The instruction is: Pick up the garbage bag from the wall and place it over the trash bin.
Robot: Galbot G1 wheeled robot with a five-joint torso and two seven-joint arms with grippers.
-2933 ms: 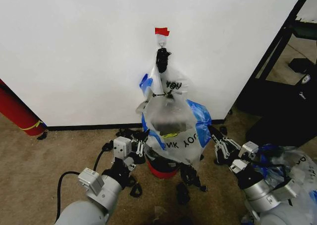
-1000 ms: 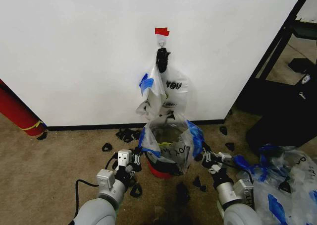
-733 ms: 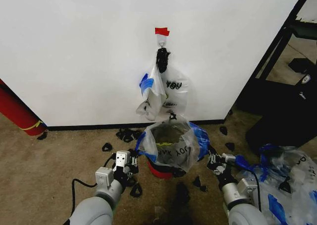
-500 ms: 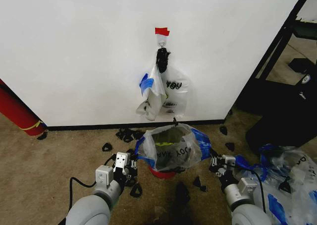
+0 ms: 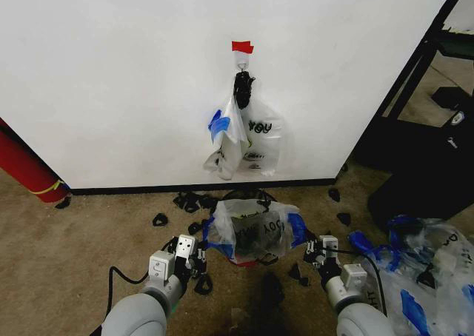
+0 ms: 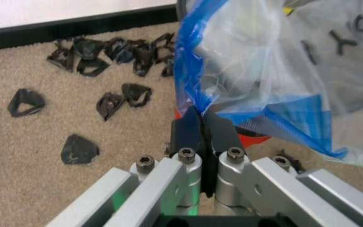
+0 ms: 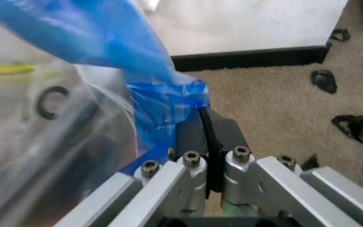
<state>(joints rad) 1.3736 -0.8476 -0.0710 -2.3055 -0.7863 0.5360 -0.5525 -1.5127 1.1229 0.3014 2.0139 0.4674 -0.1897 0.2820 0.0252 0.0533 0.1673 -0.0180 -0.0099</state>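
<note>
The garbage bag [image 5: 252,231], translucent with blue patches and dark lettering, is held over the trash bin, whose red base [image 5: 238,261] peeks out below it. My left gripper [image 5: 200,252] is shut on the bag's blue left edge, low by the carpet. My right gripper [image 5: 312,251] is shut on the blue right edge. The left wrist view shows the left gripper [image 6: 202,116] pinching blue plastic of the garbage bag [image 6: 282,71], with the red base [image 6: 257,140] behind it. In the right wrist view the right gripper [image 7: 202,118] clamps the bag's blue corner [image 7: 168,90].
Other bags [image 5: 248,136] with "YOU" print hang from the wall hook [image 5: 241,68] under red tape [image 5: 241,47]. A red cylinder [image 5: 26,166] leans at left. A heap of plastic bags [image 5: 426,273] and a black stand [image 5: 415,129] are at right. Black scraps [image 5: 194,200] litter the carpet.
Both grippers have come down and toward me with the bag. Its open mouth dropped from in front of the hanging bags to hang over the bin.
</note>
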